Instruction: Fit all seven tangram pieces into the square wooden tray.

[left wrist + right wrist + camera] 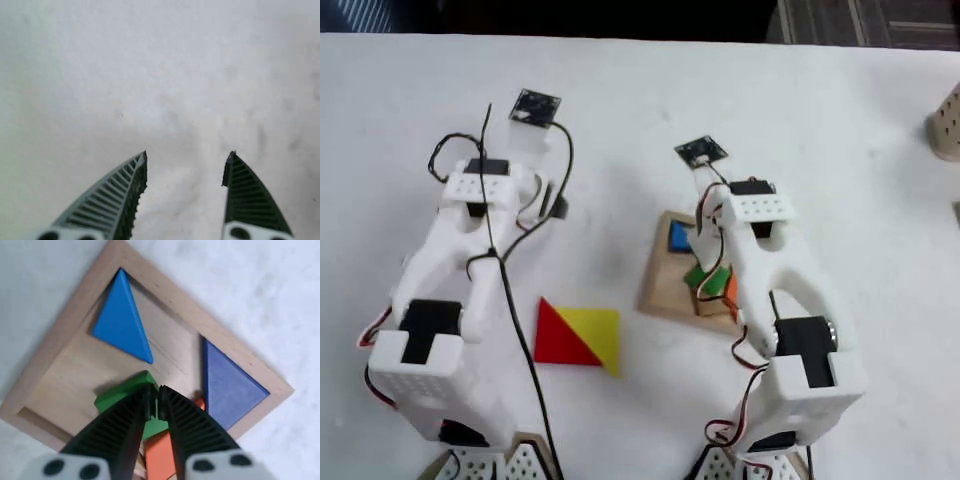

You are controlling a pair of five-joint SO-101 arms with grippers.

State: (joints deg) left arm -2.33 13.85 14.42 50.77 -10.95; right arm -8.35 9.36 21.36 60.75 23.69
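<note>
Nearest the arm bases, off the tray (658,290) on its left-arm side: red triangle (560,335) and yellow triangle (600,330), flat on the table (620,100), edges touching each other, near the tray but clear of its rim. Neither is placed, so count them as work left. At the tray itself, the right gripper (154,402) hangs over the near part of the recess, fingers pressed almost together, nothing seen between them, tips over a corner of the green piece (117,396). You cannot tell from here whether they touch it. Green piece and orange piece (160,450) crowd together at that near side and look unsettled. Farther into the tray, the blue triangle (120,322) lies in one corner and the darker blue triangle (227,387) along an adjoining rim, both flat. Tally: four pieces inside, two outside, the seventh not made out; roughly midway by that count. Farthest from the tray, the left gripper (188,154) sits above bare table, fingers spread wide, carrying nothing.
</note>
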